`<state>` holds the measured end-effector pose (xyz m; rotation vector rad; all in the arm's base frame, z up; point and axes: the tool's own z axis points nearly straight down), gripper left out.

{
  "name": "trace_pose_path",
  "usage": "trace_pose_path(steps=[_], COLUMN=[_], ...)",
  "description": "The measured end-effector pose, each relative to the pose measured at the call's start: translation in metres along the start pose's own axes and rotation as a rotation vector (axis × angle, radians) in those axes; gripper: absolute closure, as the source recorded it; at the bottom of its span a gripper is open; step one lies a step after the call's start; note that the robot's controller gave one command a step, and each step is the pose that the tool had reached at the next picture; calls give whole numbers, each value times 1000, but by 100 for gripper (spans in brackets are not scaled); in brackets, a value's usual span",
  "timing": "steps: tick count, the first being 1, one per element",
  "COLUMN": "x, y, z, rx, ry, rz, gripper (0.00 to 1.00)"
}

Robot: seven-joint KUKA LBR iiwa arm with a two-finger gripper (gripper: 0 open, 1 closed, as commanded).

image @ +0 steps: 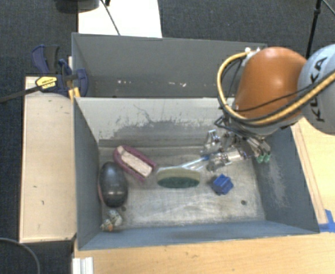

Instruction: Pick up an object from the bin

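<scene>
My gripper (216, 153) hangs low over the right middle of the bin floor, under the orange dome. Its metal tip is right at the clear handle end of a flat oval thing with a dark green face (179, 181), which lies in the middle of the floor. Whether it touches the handle I cannot tell. A small blue angular piece (221, 185) lies just below and to the right of the gripper, apart from it. Left of the green oval, a maroon block with a pale top (134, 161) lies tilted.
A black rounded, mouse-like thing (113, 184) lies against the left wall. A small brownish item (111, 221) sits in the front left corner. Bare floor runs along the front and the right side. The arm and its cables cover the bin's back right corner.
</scene>
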<state>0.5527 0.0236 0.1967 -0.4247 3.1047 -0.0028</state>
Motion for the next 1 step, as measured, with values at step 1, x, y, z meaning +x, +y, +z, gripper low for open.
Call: trace_pose_path(steps=[1], x=[12], y=[38], z=[-43], rx=[-2], ry=[2], rz=[329], gripper=[100])
